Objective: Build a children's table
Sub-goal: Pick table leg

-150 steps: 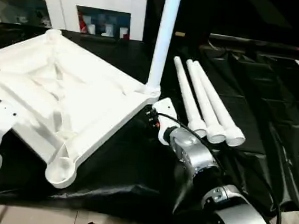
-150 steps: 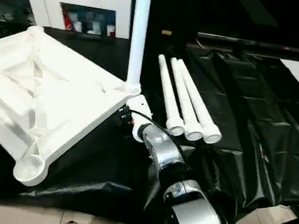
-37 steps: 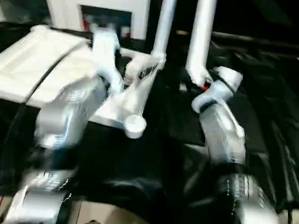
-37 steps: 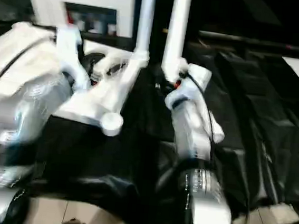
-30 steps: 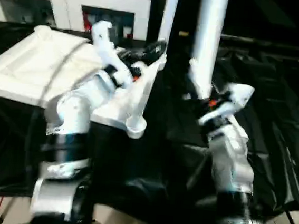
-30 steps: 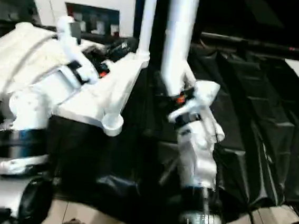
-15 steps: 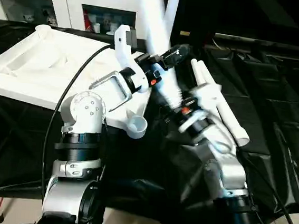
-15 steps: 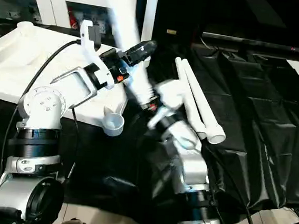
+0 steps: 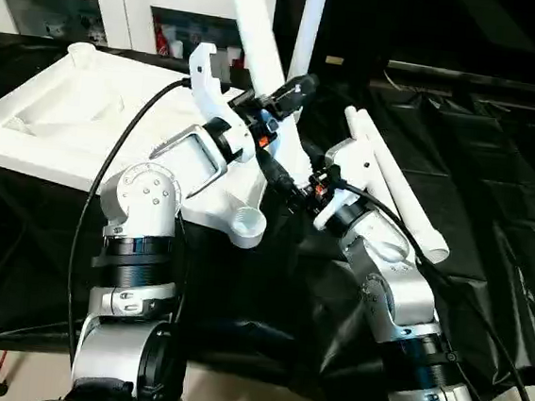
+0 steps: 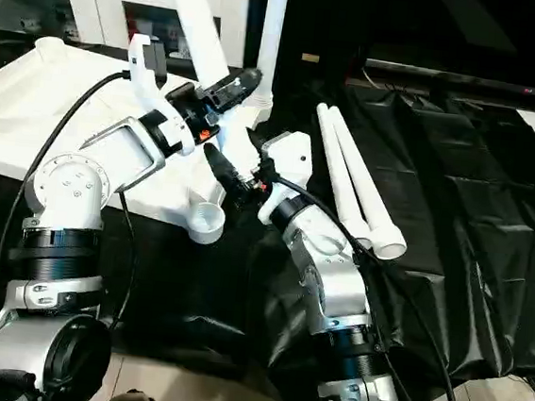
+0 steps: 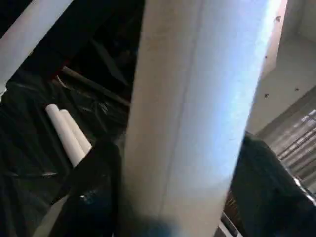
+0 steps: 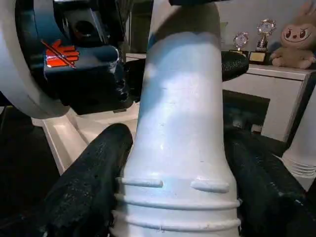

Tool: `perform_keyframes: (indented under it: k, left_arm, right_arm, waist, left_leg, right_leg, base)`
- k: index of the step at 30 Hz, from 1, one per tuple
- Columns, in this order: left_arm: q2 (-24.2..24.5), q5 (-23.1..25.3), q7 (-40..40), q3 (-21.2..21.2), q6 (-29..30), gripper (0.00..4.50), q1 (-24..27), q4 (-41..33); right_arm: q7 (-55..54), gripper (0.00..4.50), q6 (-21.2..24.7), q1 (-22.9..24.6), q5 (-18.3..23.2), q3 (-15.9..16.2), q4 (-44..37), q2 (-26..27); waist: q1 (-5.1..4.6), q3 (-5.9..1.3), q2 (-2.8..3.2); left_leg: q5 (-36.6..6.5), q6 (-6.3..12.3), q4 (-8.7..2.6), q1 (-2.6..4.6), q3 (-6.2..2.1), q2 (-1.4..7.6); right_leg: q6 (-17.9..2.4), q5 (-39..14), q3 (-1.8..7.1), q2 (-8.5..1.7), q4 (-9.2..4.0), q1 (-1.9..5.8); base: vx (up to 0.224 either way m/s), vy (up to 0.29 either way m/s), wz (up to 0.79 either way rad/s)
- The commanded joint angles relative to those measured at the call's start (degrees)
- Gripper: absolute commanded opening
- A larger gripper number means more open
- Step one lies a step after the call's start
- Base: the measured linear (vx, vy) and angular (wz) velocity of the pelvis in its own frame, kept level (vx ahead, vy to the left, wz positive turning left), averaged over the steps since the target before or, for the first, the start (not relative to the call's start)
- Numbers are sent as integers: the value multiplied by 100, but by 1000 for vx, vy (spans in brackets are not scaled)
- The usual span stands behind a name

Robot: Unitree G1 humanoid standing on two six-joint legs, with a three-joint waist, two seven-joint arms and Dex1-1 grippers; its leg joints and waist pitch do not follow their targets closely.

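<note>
above the tabletop (image 9: 77, 116), both the left gripper (image 9: 293, 87) and right gripper (image 9: 299, 187) grasp one tilted leg (image 9: 256, 29).

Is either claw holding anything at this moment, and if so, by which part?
Both hold one white table leg. The right claw grips it just above its ribbed lower end; the left claw has its fingers either side of the shaft higher up.

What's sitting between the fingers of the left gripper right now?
A white table leg fills the gap between the left gripper's fingers, seen close in the left wrist view; the right gripper grips it lower down.
</note>
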Motion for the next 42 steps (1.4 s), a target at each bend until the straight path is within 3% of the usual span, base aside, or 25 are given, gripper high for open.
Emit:
perform_keyframes:
  k: [1, 7, 12, 15, 21, 22, 25, 29, 30, 32, 33, 36, 38, 39, 42]
  left_arm:
    - [-13, -122, 51, -57, -32, 283, -89, -5]
    - [-1, -95, 47, -89, -87, 223, -88, 20]
    - [2, -87, 37, -92, -114, 210, -98, 48]
    - [4, -78, 33, -111, -139, 207, -95, 55]
    - [71, 22, 33, -199, -262, 198, -91, 89]
    - [172, 185, -9, -311, -344, 197, -75, 106]
    - [272, 355, -40, -412, -448, 197, -60, 152]
    - [398, 552, -17, -443, -630, 197, -104, 292]
    - [498, 713, 26, -473, -765, 197, -157, 427]
    - [562, 737, 29, -455, -802, 197, -198, 503]
    - [563, 737, 29, -454, -803, 197, -199, 505]
    - [707, 775, -50, -511, -892, 197, -247, 596]
    - [730, 797, -68, -519, -925, 197, -263, 629]
    - [764, 813, -126, -531, -962, 197, -305, 697]
    - [791, 819, -201, -556, -979, 197, -343, 734]
  right_arm:
    - [-37, 272, 82, -94, 19, -54, 68, -22]
    - [-2, 272, 70, -85, 50, -26, 15, -38]
    - [4, 272, 45, -92, 37, -20, 24, -57]
    - [30, 342, 47, -84, 106, -50, 24, -47]
    - [62, 389, 175, -101, 253, -139, -20, -83]
    - [16, 395, 484, -134, 550, -345, -78, -40]
    - [-26, 427, 628, -157, 592, -419, -138, -103]
    - [168, 449, 1187, -104, 1086, -596, -457, -207]
    - [314, 449, 1491, -108, 1427, -769, -627, -359]
    - [373, 450, 1711, -142, 1659, -942, -688, -509]
    - [374, 450, 1717, -143, 1665, -947, -690, -514]
    - [517, 450, 2372, -277, 2267, -1397, -723, -853]
    - [591, 450, 2603, -297, 2400, -1445, -752, -951]
    - [616, 450, 2736, -319, 2151, -1290, -755, -1163]
    - [319, 450, 2880, -450, 2004, -1307, -573, -1199]
  waist:
    - [-2, -435, -21]
    - [-5, -440, -16]
    - [-3, -443, -12]
    - [-4, -437, -14]
    - [-4, -440, -16]
    - [-10, -439, -14]
    - [-3, -446, -11]
    - [0, -447, -9]
    - [16, -450, -33]
    - [20, -451, -20]
    - [29, -453, -22]
    - [44, -466, -30]
    - [43, -461, -29]
    - [50, -465, -31]
    - [44, -470, -52]
  left_leg:
    - [-1390, 29, -372, 98, -4, 67]
    - [-1386, 22, -373, 100, -7, 66]
    - [-1345, 18, -369, 97, -5, 70]
    - [-1393, 10, -375, 100, -6, 70]
    - [-1385, 9, -378, 101, -12, 73]
    - [-1405, 23, -377, 103, -8, 69]
    - [-1355, 26, -378, 99, -10, 72]
    - [-1297, 26, -383, 113, -10, 72]
    - [-1274, 43, -380, 109, -12, 72]
    - [-1264, 22, -381, 115, -12, 77]
    - [-1252, 6, -375, 119, -6, 75]
    - [-1184, 6, -360, 115, -1, 67]
    - [-1131, 11, -359, 103, 0, 66]
    - [-1074, 5, -352, 96, 0, 65]
    - [-1006, -38, -347, 94, 11, 57]
  right_leg:
    - [-643, -1512, 241, -380, -492, 317]
    - [-615, -1494, 242, -372, -491, 312]
    - [-658, -1423, 244, -375, -480, 316]
    - [-649, -1488, 242, -379, -489, 316]
    - [-646, -1445, 241, -373, -484, 317]
    - [-632, -1458, 244, -368, -490, 312]
    - [-601, -1435, 245, -377, -488, 320]
    - [-617, -1308, 244, -363, -480, 328]
    - [-575, -1325, 245, -368, -474, 338]
    - [-537, -1376, 245, -378, -482, 330]
    - [-545, -1402, 244, -380, -485, 326]
    - [-632, -1324, 240, -381, -468, 339]
    - [-653, -1277, 238, -379, -470, 347]
    - [-667, -1234, 234, -383, -466, 351]
    - [-713, -1259, 233, -394, -465, 348]
  base:
    - [0, 0, 0]
    - [0, 0, 0]
    - [0, 0, 0]
    - [0, 0, 0]
    - [0, 0, 0]
    - [0, 0, 0]
    - [0, 0, 0]
    - [0, 0, 0]
    - [0, 0, 0]
    - [0, 0, 0]
    - [0, 0, 0]
    - [0, 0, 0]
    - [0, 0, 0]
    - [0, 0, 0]
    - [0, 0, 0]
